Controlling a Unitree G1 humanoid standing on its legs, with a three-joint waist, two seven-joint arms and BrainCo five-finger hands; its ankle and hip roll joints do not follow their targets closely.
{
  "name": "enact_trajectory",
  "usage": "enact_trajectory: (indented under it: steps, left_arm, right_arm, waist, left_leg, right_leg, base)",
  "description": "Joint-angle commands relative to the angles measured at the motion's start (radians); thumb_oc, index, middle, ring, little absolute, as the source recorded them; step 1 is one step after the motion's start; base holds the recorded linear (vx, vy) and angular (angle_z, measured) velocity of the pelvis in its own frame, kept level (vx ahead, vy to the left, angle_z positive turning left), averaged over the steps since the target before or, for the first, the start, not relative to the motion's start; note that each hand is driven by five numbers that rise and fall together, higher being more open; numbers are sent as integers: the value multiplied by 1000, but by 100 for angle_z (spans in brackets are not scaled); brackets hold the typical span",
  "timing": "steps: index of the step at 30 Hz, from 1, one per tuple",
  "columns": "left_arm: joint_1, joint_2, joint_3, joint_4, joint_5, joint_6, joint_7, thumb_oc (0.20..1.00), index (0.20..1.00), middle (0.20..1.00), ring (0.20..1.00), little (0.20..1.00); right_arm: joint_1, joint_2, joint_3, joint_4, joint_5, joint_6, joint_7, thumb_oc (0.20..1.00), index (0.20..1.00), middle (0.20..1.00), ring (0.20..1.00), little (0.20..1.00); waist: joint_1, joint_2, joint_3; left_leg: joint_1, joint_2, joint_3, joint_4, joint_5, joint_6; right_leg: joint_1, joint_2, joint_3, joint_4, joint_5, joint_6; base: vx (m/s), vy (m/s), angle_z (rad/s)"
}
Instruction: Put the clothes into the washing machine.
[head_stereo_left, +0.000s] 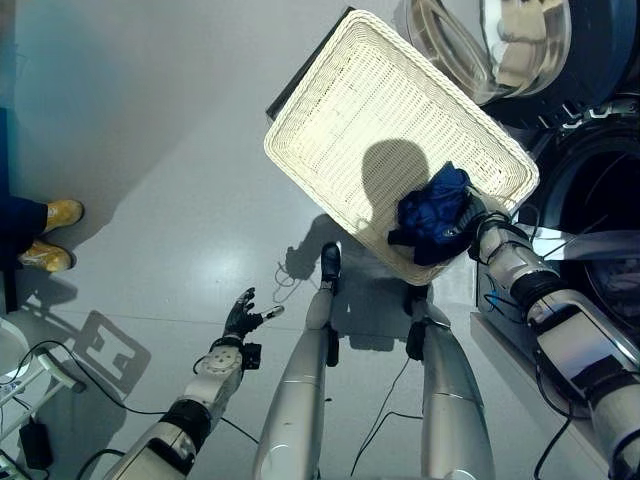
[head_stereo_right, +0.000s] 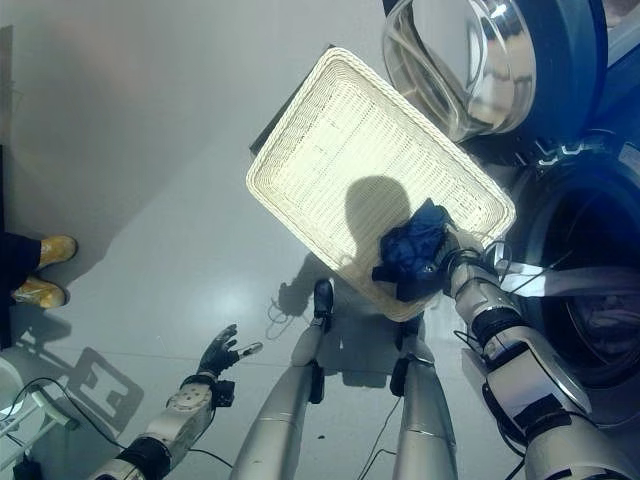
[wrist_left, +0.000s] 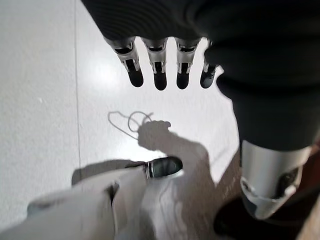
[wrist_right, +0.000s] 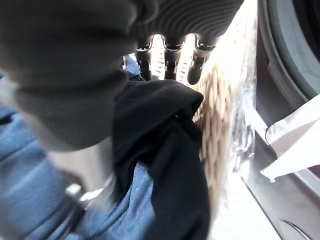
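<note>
right hand (head_stereo_left: 478, 222) closing on blue-and-black garment (head_stereo_left: 435, 212), bunched | garment lay at basket's (head_stereo_left: 330, 100) corner nearest washing machine (head_stereo_right: 590, 250), touching rim | drum mouth just beside that corner, door (head_stereo_right: 470, 60) swung open beyond basket, path seemingly clear | left hand (head_stereo_left: 240, 316) relaxed open, well apart from basket, over floor

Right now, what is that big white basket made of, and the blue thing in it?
The basket looks like woven wicker or plastic, cream and matte: its strands criss-cross. The blue clothing looks like soft fabric, crumpled in folds, with the right hand against it.
</note>
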Motion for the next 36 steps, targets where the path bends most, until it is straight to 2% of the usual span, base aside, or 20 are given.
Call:
enact_trajectory:
  steps: [1,3,7,10,11,16,18,22,23,26,27,28,31,36]
  left_arm:
    - [-41,-19,-12,-1,24,22,12,1000,1000,1000,1000,1000]
    - [-47,-5,-10,-7,14,41,10,1000,1000,1000,1000,1000]
    - [-41,6,12,-14,4,58,7,1000,1000,1000,1000,1000]
    - [-33,15,24,-21,-3,67,12,1000,1000,1000,1000,1000]
    - [-26,21,36,-17,-5,63,10,1000,1000,1000,1000,1000]
    - [-16,23,56,-16,3,60,19,1000,1000,1000,1000,1000]
    - [-6,34,68,-25,11,59,25,1000,1000,1000,1000,1000]
    - [-4,36,70,-25,12,58,25,1000,1000,1000,1000,1000]
    - [7,45,92,-21,18,60,25,1000,1000,1000,1000,1000]
    - [8,42,101,-10,17,58,23,1000,1000,1000,1000,1000]
    - [8,39,102,-7,17,57,24,1000,1000,1000,1000,1000]
    - [11,29,101,2,19,51,29,1000,1000,1000,1000,1000]
    - [16,15,98,15,21,39,32,1000,1000,1000,1000,1000]
    - [22,-27,95,49,18,17,47,1000,1000,1000,1000,1000]
  right_arm:
    - [69,44,73,106,85,-10,280,200,200,200,200,200]
    - [69,53,69,70,186,-43,362,200,200,200,200,200]
    - [81,46,72,2,210,-82,397,200,200,200,200,200]
    - [95,28,78,-59,246,-81,380,200,200,200,200,200]
    - [101,20,76,-94,234,-61,368,200,200,200,200,200]
    - [113,-3,81,-138,215,-54,331,200,200,200,200,200]
    - [118,-30,70,-189,300,-52,325,200,200,200,200,200]
    - [120,-34,64,-203,324,-51,321,200,200,200,200,200]
    - [149,-54,12,-293,493,-44,298,200,200,200,200,200]
    - [172,-53,-28,-307,625,-60,274,200,200,200,200,200]
    - [176,-51,-39,-309,673,-64,264,200,200,200,200,200]
    - [197,-37,-98,-312,848,-76,261,200,200,200,200,200]
    - [220,-17,-151,-308,986,-88,255,200,200,200,200,200]
    - [288,58,-287,-294,1351,-70,304,200,200,200,200,200]
  waist:
    - [63,72,8]
    - [60,64,8]
    - [55,50,8]
    - [48,39,8]
    - [43,30,8]
    - [36,18,8]
    - [32,8,8]
    - [30,6,8]
    - [14,-10,8]
    - [5,-14,8]
    - [2,-14,8]
    - [-8,-11,8]
    - [-17,-6,8]
    - [-46,13,8]
  left_leg:
    - [-26,-119,83,72,-104,24]
    - [-23,-119,80,82,-106,21]
    - [-20,-116,79,86,-104,20]
    - [-19,-112,81,89,-105,20]
    - [-16,-109,81,91,-107,19]
    - [-11,-101,84,89,-108,19]
    - [-9,-93,88,92,-111,18]
    - [-8,-92,89,92,-112,17]
    - [4,-84,95,96,-118,14]
    - [13,-80,101,95,-120,12]
    - [15,-79,104,94,-120,11]
    - [24,-78,111,95,-124,10]
    - [31,-78,117,98,-129,9]
    - [53,-81,135,105,-143,8]
  right_leg:
    - [9,30,-33,-147,74,48]
    - [9,36,-27,-134,69,44]
    - [10,44,-20,-128,66,41]
    - [10,51,-16,-127,67,40]
    - [11,57,-13,-124,65,38]
    - [13,64,-10,-121,65,36]
    - [15,68,-9,-115,62,35]
    - [15,69,-9,-114,61,35]
    - [20,80,-2,-108,59,33]
    - [25,84,3,-109,59,32]
    - [25,84,4,-110,60,32]
    - [30,86,10,-113,58,31]
    - [33,86,17,-111,54,30]
    - [41,85,39,-110,45,26]
  base:
    - [15,-57,4]
    - [14,-47,4]
    - [-6,-41,7]
    - [-22,-67,9]
    - [-23,-48,8]
    - [-26,-58,13]
    - [-37,-82,5]
    - [-23,-38,-1]
    - [-63,-84,-4]
    - [-51,-43,-13]
    - [-55,-5,-22]
    - [-40,4,-14]
    - [-35,36,-12]
    - [-26,62,-18]
